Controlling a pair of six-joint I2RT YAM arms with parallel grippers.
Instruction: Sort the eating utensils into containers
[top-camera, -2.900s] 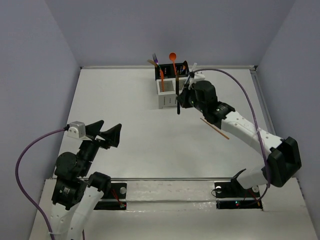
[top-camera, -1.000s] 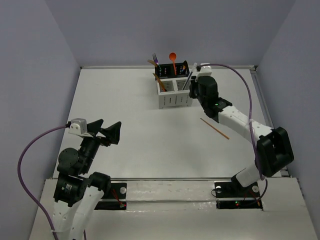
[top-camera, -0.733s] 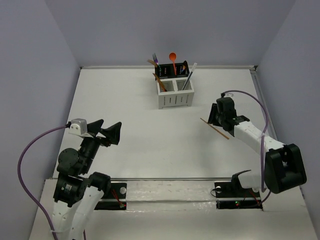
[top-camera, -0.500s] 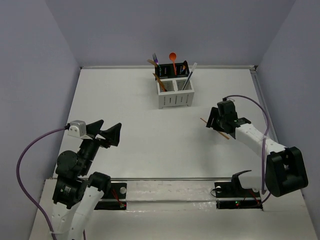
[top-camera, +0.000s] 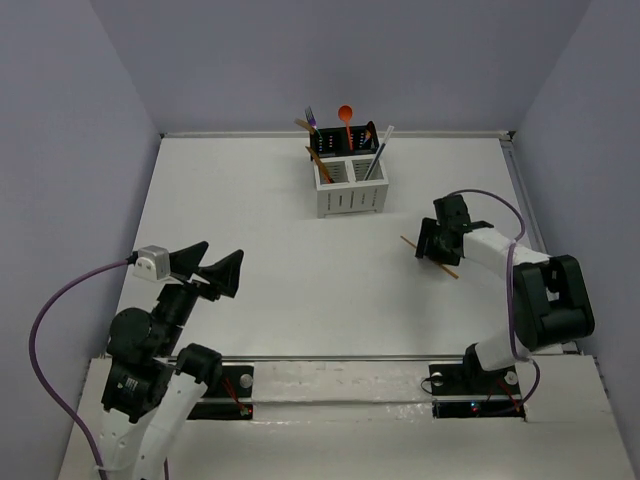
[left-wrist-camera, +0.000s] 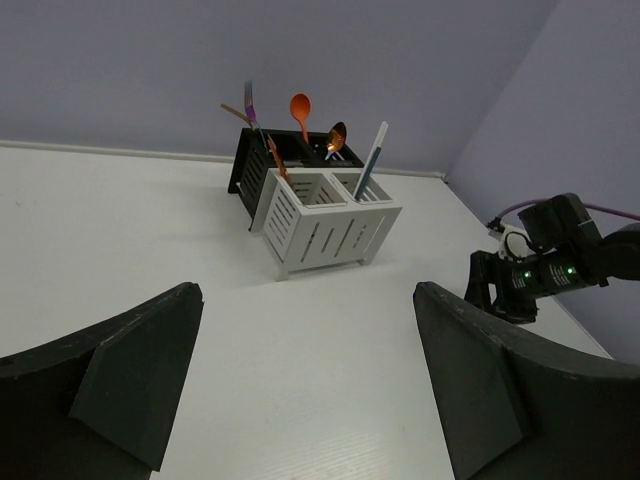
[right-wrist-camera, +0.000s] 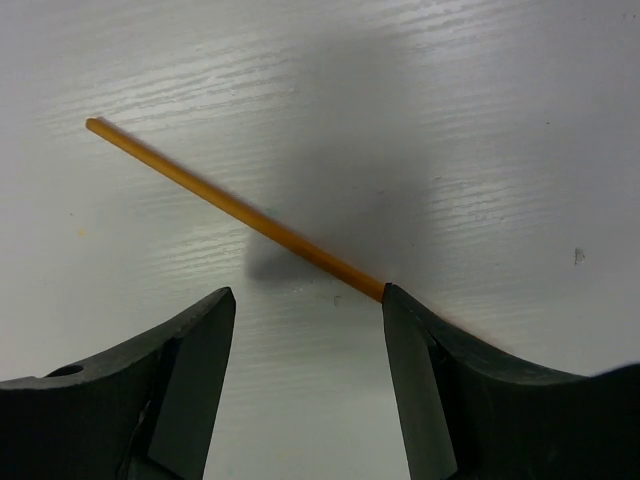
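One orange chopstick (top-camera: 451, 271) lies flat on the table at the right, slanting from far-left to near-right. My right gripper (top-camera: 428, 246) hovers low over it with its jaws open. In the right wrist view the chopstick (right-wrist-camera: 235, 207) runs past the right fingertip of the gripper (right-wrist-camera: 306, 292), just ahead of the gap. The containers (top-camera: 350, 200) stand at the back centre, white holders in front and black behind, with an orange spoon (top-camera: 345, 112), a silver utensil (top-camera: 381, 145) and others upright in them. My left gripper (top-camera: 210, 265) is open and empty, far from everything.
In the left wrist view the containers (left-wrist-camera: 330, 235) stand ahead, and the right arm's gripper (left-wrist-camera: 505, 290) sits low at the right. A purple cable (top-camera: 490, 200) loops off the right arm. Grey walls close in the table on three sides.
The right gripper left the containers, with the silver utensil now standing in a white holder. It swung right and nearer, came down over the orange chopstick, and its jaws opened.
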